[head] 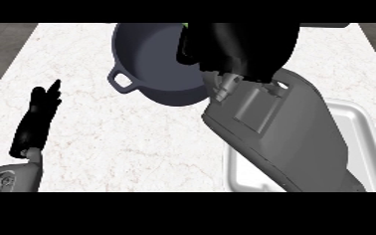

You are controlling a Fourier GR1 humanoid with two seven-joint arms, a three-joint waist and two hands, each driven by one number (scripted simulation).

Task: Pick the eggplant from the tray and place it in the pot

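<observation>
You have the right hand (242, 50) over the pot (150, 64), covering the pot's right half and its far rim. The black hand hides its own grip, so you cannot tell whether it is closed on anything. At the hand's left edge, above the pot's inside, you can see a sliver of green and a dark shape under it. That looks like the eggplant (186, 26), though it blends into the hand. The grey forearm (286, 134) runs down and right from the pot, across the tray (352, 117), which lies just right of the pot. The pot's handle (122, 80) sticks out at its lower left. Your left hand (37, 114) rests well left of the pot (fingers slightly curled, spread apart, pointing up and to the right) on the counter (132, 144).
</observation>
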